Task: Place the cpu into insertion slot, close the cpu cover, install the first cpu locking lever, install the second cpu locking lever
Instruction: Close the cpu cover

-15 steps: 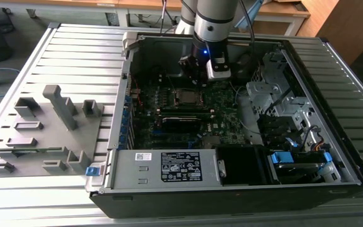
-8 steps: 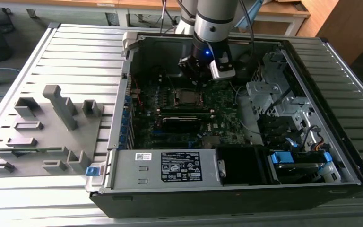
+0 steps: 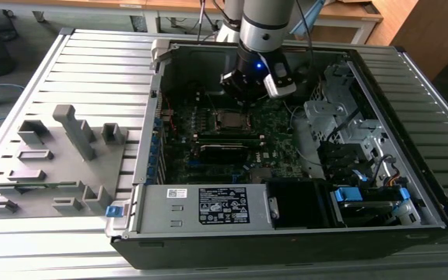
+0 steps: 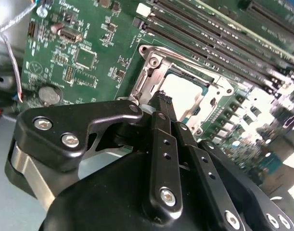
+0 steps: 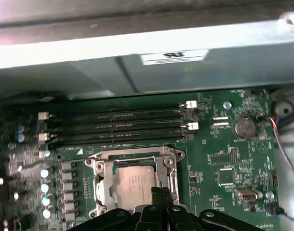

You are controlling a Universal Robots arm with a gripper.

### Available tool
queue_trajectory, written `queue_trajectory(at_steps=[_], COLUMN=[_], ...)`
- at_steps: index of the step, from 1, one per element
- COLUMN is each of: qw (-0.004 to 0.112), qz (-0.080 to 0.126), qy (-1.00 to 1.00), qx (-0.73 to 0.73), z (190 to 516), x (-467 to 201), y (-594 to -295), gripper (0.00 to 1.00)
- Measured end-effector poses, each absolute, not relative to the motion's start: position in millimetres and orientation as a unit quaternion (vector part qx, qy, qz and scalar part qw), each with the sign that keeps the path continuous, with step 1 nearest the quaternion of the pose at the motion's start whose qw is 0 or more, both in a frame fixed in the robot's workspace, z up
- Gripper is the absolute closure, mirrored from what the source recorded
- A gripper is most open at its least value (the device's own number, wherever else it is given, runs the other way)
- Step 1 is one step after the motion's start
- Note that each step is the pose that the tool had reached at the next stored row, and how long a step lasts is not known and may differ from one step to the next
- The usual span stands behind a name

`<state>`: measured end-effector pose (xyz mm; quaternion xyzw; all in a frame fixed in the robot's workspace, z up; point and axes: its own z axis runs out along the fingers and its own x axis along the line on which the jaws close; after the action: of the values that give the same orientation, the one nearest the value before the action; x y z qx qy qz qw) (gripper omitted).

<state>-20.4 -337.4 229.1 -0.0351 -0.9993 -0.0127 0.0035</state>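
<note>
Exterior view places the gripper (image 3: 244,102) low inside the case (image 3: 286,248), just above the cpu (image 3: 230,119). Both wrist views add detail: fingers (image 4: 161,139) pinched together, gripping nothing, tips at the cover (image 5: 172,166) edge, the cover lying flat around the cpu seated on the board (image 5: 219,144).

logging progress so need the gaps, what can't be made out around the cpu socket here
First wrist view: the black end effector covers the near edge of the dull silver square cpu and its shiny metal cover frame.
Second wrist view: glare washes out the cpu's top.
Exterior view: the small square black socket is too small to judge the locking levers.
</note>
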Motion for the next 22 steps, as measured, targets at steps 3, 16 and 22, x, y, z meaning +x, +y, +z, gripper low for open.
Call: queue_trajectory(at_steps=[3, 16, 22], qw=[0.004, -0.019, -0.019], qz=[-0.013, -0.012, -0.011], qy=[-1.000, -0.999, -0.999], qx=[-0.008, 0.036, 0.033], z=[228.9, 226.1, 224.8], x=[-20.4, -28.5, -31.3], y=[-337.4, -337.4, -337.4], gripper=[0.89, 0.89, 0.89])
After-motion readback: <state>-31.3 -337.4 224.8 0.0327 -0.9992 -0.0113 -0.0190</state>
